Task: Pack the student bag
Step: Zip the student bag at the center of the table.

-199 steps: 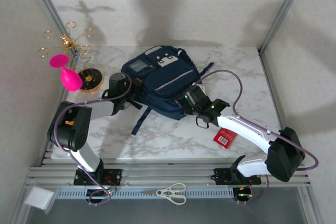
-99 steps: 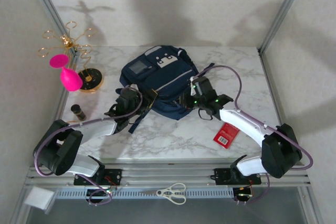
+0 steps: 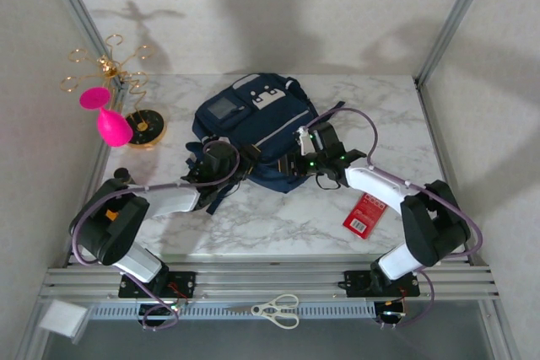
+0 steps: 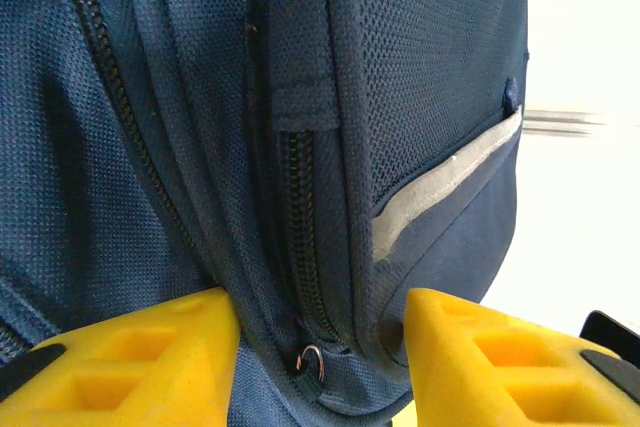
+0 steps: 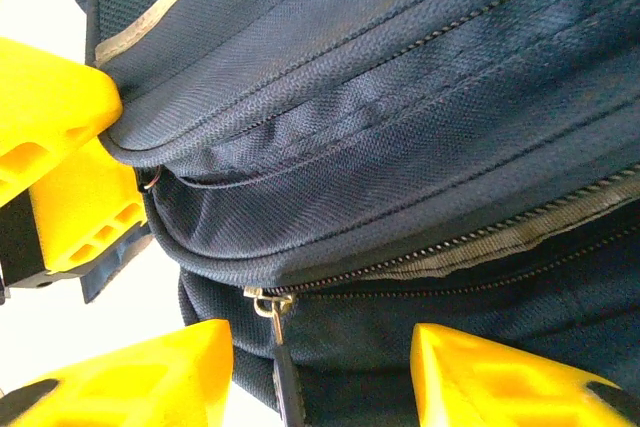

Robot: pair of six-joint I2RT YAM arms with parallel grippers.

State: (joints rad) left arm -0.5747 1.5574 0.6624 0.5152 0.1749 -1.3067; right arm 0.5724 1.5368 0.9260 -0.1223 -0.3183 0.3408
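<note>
The student bag [image 3: 253, 128] is a navy-blue backpack lying flat at the middle back of the marble table. My left gripper [image 3: 229, 170] is at its near-left corner. In the left wrist view its yellow fingers [image 4: 130, 357] stand apart with the bag's zipped corner seam [image 4: 300, 247] and a small metal ring [image 4: 313, 360] between them. My right gripper [image 3: 297, 163] is at the bag's near-right edge, open. A zipper pull [image 5: 272, 322] hangs between its fingers [image 5: 510, 377], touching neither. The zip [image 5: 450, 247] above it is partly parted.
A red packet [image 3: 363, 215] lies on the table inside the bend of the right arm. A gold wire stand [image 3: 135, 128] with a pink object [image 3: 108, 120] is at the back left. A small dark cylinder [image 3: 122, 174] stands by the left arm. Scissors [image 3: 277, 309] rest on the front rail.
Both grippers have opened. The left arm swung right, from beside the bag to its near-left corner. The right gripper moved up against the bag's near-right edge.
</note>
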